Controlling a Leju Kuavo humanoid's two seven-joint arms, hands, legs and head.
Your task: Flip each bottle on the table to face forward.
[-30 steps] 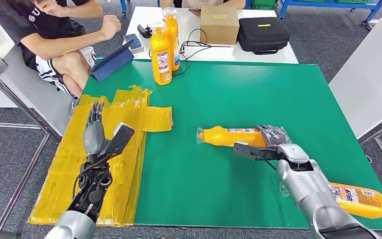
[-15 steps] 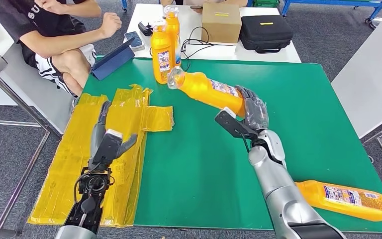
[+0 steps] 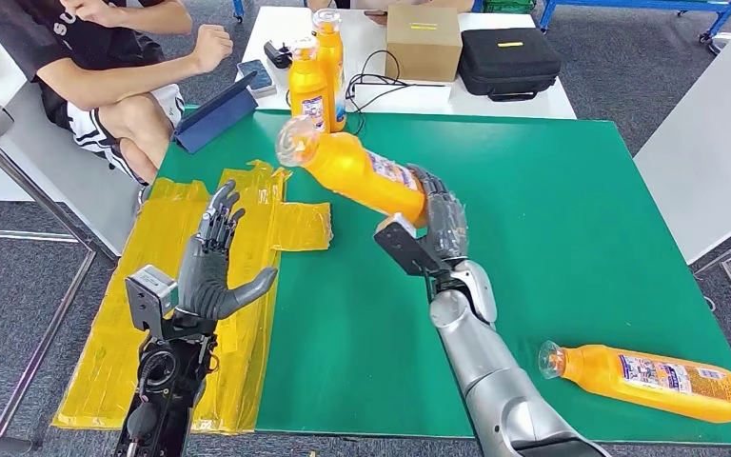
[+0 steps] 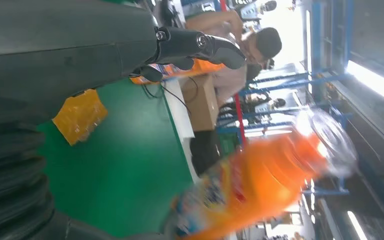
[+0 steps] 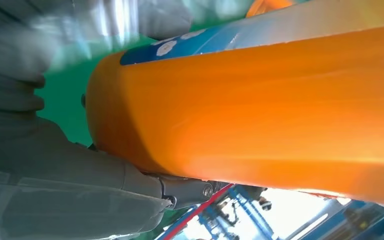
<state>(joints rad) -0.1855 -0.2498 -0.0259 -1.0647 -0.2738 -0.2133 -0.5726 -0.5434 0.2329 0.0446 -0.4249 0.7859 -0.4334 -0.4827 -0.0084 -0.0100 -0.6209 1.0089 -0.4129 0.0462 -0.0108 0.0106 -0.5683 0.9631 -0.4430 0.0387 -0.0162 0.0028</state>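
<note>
Right robot hand [image 3: 441,221] grips tilted orange bottle [image 3: 357,171] aloft; left robot hand [image 3: 211,268] open

Orange bottle [image 3: 366,176] tilted aloft, another [image 3: 647,380] lying flat, two upright [image 3: 316,81]

My right robot hand [image 3: 441,225] is up in the air, arm stretched forward, fingers wrapped around the bottle [image 3: 357,174]. My left robot hand [image 3: 211,269] is raised, fingers spread wide, holding nothing.
</note>
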